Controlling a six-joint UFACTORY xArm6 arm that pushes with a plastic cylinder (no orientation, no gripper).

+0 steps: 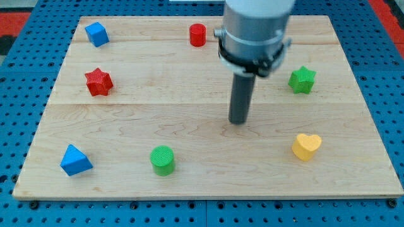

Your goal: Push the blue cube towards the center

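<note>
A pale wooden board (202,157) with visible grain and long plank seams fills most of the frame, and it lies on a blue perforated table (19,126). No brand, label or writing can be read on the board, on the blocks or on the arm.

The blue cube (96,34) stands in the upper left of the frame, close to the board's top edge and turned a little on its base. Below it, at the left side, is a red star-shaped block (98,82). A red cylinder (197,34) stands at the top centre, just left of the arm's grey round body (255,31). A green star-shaped block (302,80) is at the right, and a yellow heart-shaped block (306,146) is in the lower right. A green cylinder (163,159) stands at the lower centre, and a blue triangular block (75,160) is in the lower left.

The dark straight rod comes down from the grey body, and my tip (238,122) rests on the board a little right of the middle of the frame. It touches no block. The blue cube is well apart from it, far toward the upper left. The arm has no jaws, only this rod, so nothing is grasped.
</note>
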